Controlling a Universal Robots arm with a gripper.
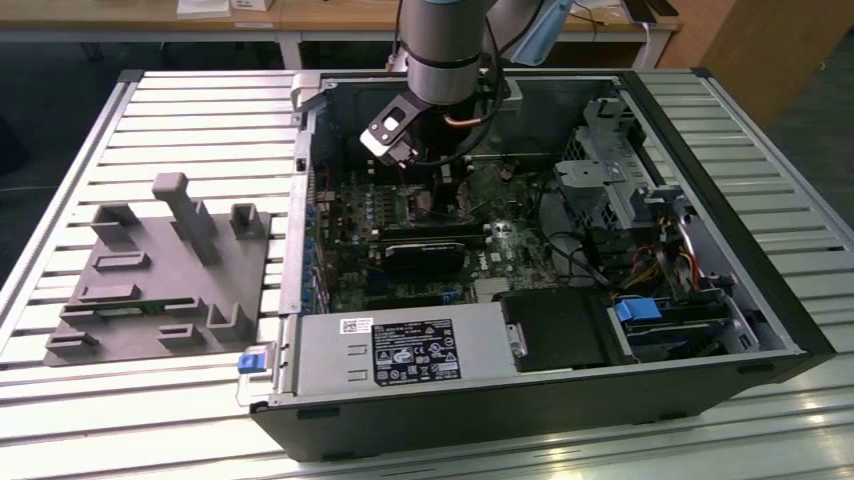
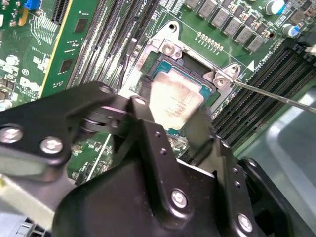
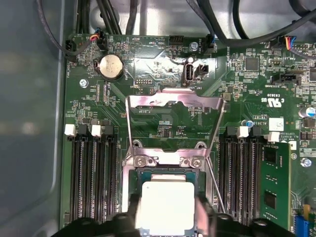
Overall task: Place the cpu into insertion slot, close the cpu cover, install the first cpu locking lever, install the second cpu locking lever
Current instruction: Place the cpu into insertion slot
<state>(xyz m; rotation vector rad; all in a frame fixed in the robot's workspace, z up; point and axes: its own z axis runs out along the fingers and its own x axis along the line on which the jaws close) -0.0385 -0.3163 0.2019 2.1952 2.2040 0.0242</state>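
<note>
The cpu (image 3: 168,205), a silver-topped square chip, lies over the insertion slot (image 3: 165,163), whose silver rim carries two screws. In the second wrist view the cpu (image 2: 175,101) sits inside the same rim (image 2: 165,47). My gripper (image 3: 168,219) has a black finger hugging each side of the chip, and I see it from behind in the second wrist view (image 2: 175,123). The cpu cover (image 3: 173,111) stands swung open beyond the socket. A thin locking lever (image 3: 215,185) juts free beside the socket. In the exterior view the gripper (image 1: 407,165) hangs inside the open computer case.
Black memory slots (image 3: 91,173) flank the socket on both sides. A green card (image 3: 274,177) stands past the other slot bank. A coin battery (image 3: 111,66) and cables lie beyond the cover. A grey fixture (image 1: 160,270) rests on the slatted table at the exterior view's left.
</note>
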